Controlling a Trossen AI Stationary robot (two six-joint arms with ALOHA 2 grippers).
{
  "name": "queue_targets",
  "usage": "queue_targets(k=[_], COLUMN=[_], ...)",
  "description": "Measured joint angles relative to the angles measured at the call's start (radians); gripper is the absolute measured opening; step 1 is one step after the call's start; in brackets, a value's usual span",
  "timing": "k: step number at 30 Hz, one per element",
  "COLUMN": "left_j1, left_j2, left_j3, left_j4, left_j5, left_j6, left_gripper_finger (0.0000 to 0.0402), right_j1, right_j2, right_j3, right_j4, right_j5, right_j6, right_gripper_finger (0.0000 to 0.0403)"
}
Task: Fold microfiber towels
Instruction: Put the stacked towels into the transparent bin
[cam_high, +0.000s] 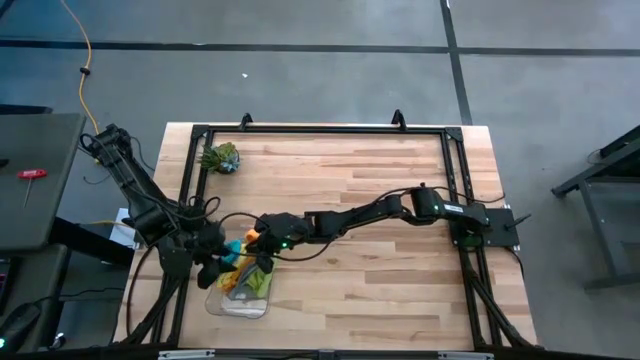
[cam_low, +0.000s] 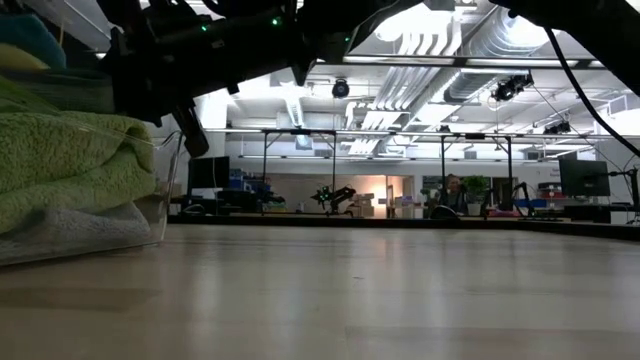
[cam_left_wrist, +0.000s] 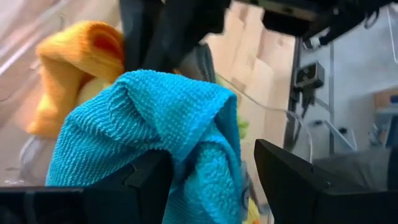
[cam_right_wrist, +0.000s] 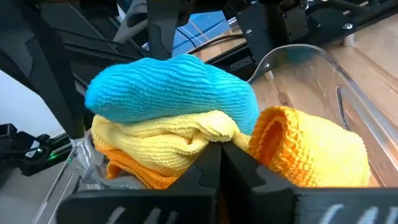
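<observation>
A clear plastic bin (cam_high: 240, 302) at the table's near left holds bunched microfiber towels: lime green (cam_low: 60, 160) over grey (cam_low: 70, 232) in the low view. In the right wrist view teal (cam_right_wrist: 168, 87) lies on yellow (cam_right_wrist: 155, 146), with orange (cam_right_wrist: 305, 152) beside them. My left gripper (cam_left_wrist: 214, 165) hangs over the bin, open, with the teal towel (cam_left_wrist: 149, 124) bunched between its fingers. My right gripper (cam_right_wrist: 219, 163) reaches across from the table's right and is shut at the heap's top. My left gripper has the teal towel behind one finger (cam_left_wrist: 146, 183), with that finger's tip showing in front of it. A narrow gap shows between the cloth's hanging edge (cam_left_wrist: 233, 168) and the other finger (cam_left_wrist: 292, 180). My right gripper pinches a raised fold of the orange towel (cam_right_wrist: 264, 142) between its shut fingertips, right where the yellow towel's edge (cam_right_wrist: 208, 137) meets it. The fingers slant down from the table's right. The fold stands up in a loop, and the rest of the orange towel lies in the bin.
A small spiky green plant (cam_high: 221, 157) stands at the far left of the wooden table (cam_high: 380, 290). A black frame (cam_high: 330, 128) runs round the table's edges. The two arms cross close together over the bin. Open tabletop lies to the bin's right.
</observation>
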Motion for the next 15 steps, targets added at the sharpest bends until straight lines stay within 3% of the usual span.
queue_targets(k=[4,15], left_j1=[0.000,0.000], left_j2=[0.000,0.003], left_j3=[0.002,-0.007], left_j4=[-0.024,-0.109], left_j5=[0.018,-0.064], left_j6=[0.007,-0.046], left_gripper_finger=[0.0211,0.0211], right_j1=[-0.008,-0.021], right_j2=[-0.001,-0.025], right_j3=[0.000,-0.001], right_j4=[0.000,-0.018], right_j5=[0.000,-0.033], right_j6=[-0.006,-0.047], right_gripper_finger=[0.0000,0.0000])
